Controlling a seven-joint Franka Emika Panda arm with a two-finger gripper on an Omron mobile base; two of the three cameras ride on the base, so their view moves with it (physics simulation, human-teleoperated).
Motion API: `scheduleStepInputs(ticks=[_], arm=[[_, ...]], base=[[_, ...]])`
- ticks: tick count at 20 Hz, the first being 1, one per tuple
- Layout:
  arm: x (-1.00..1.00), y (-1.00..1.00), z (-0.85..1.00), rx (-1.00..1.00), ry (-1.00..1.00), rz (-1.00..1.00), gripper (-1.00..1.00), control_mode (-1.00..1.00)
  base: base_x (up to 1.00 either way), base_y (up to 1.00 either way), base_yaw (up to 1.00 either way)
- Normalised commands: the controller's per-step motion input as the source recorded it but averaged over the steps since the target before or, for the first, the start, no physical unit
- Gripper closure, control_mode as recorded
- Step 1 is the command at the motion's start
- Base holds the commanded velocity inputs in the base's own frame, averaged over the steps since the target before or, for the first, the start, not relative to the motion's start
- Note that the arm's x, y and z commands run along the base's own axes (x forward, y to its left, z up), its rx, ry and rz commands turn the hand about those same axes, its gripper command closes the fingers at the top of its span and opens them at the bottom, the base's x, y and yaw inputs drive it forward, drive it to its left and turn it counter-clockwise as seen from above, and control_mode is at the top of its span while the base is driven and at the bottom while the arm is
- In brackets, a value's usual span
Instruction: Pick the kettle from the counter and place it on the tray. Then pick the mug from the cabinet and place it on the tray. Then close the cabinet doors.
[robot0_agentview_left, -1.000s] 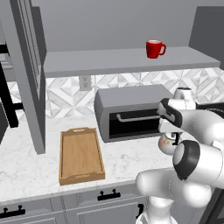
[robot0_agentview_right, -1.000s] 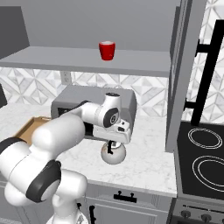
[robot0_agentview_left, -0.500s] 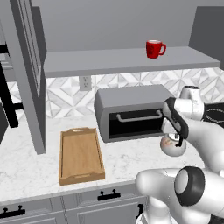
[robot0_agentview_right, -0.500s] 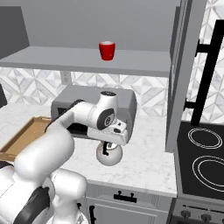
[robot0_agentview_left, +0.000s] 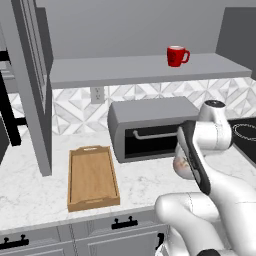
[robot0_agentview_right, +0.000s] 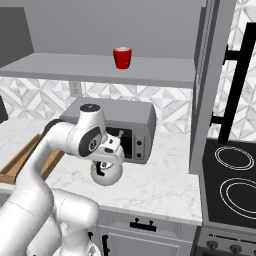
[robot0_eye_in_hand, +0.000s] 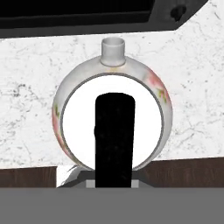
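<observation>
My fingers pinch the black handle of the kettle; it now hangs clear of the worktop before the toaster oven, swung nearer the tray than a second ago; the carry is under way.

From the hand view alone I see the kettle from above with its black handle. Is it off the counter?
Observer: Yes. In the right base view the kettle hangs under the gripper, clear of the counter.
Operator: Is the tray free?
Observer: The tray holds nothing, left of the toaster oven.
Operator: And the mug?
Observer: The mug stands on the cabinet shelf, above the toaster oven.
Operator: Doors?
Observer: The cabinet doors stand open.
</observation>
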Motion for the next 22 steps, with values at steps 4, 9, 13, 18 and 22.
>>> scheduleStepInputs(ticks=[4, 9, 13, 18, 22], arm=[[-0.19, 0.75, 0.20, -0.03, -0.08, 0.09, 1.00, -1.00], [-0.09, 0.83, 0.23, -0.01, -0.03, 0.12, 1.00, -1.00], [-0.05, 0.87, 0.25, 0.00, 0.00, 0.14, 1.00, -1.00], [-0.07, 0.86, 0.30, 0.00, 0.00, 0.15, 1.00, -1.00], [-0.06, 0.84, 0.28, 0.00, 0.00, 0.15, 1.00, -1.00]], base=[[0.00, 0.00, 0.00], [0.00, 0.00, 0.00], [0.00, 0.00, 0.00], [0.00, 0.00, 0.00], [0.00, 0.00, 0.00]])
